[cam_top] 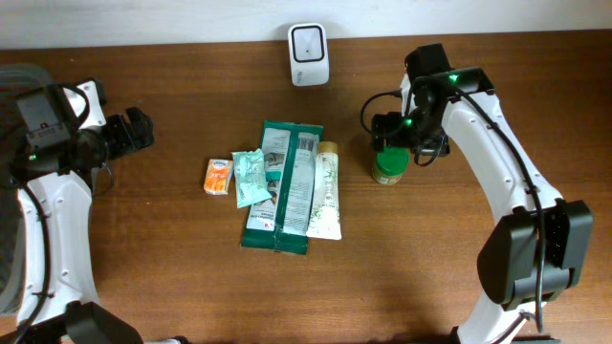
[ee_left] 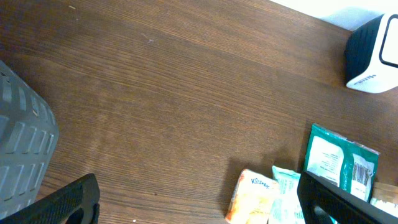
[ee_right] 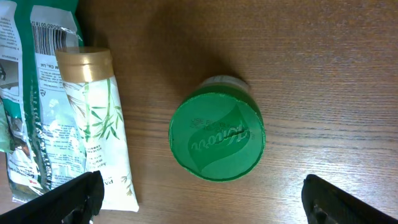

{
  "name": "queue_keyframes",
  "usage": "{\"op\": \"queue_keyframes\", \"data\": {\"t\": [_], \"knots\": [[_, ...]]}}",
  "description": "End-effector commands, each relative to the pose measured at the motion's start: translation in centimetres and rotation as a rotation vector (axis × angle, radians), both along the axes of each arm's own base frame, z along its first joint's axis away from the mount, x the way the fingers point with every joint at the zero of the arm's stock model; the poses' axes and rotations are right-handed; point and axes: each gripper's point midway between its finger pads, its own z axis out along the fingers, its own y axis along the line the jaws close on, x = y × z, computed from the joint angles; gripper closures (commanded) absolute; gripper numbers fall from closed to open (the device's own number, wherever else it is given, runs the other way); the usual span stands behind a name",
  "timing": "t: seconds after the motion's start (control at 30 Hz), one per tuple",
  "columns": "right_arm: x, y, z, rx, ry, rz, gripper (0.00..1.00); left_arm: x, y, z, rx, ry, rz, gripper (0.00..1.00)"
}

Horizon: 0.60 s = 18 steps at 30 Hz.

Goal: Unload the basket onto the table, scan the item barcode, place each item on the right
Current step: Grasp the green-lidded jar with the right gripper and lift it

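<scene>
A jar with a green lid (cam_top: 389, 165) stands upright on the table to the right of the items. My right gripper (cam_top: 394, 141) hovers just above it, open. In the right wrist view the lid (ee_right: 217, 137) lies ahead of the wide-apart fingers, and nothing sits between them (ee_right: 205, 205). The white scanner (cam_top: 309, 54) stands at the back centre. My left gripper (cam_top: 134, 132) is open at the far left, well short of the items, and holds nothing (ee_left: 199, 208).
Mid-table lie a cream tube with a gold cap (cam_top: 326, 189), a dark green pouch (cam_top: 282, 186), a small teal packet (cam_top: 251, 178) and an orange tissue pack (cam_top: 219, 176). A grey basket (ee_left: 22, 155) sits at the left edge.
</scene>
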Motion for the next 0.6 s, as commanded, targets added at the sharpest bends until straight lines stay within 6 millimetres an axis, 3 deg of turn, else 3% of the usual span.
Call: {"op": "queue_keyframes", "data": {"t": [0.0, 0.57], "knots": [[0.63, -0.47, 0.98, -0.022, -0.045, 0.005, 0.02, 0.16, 0.11, 1.57, 0.016, -0.041, -0.017, 0.01], [1.23, -0.37, 1.13, -0.022, -0.074, 0.028, 0.02, 0.15, 0.10, 1.56, 0.016, -0.040, -0.017, 0.01]]}}
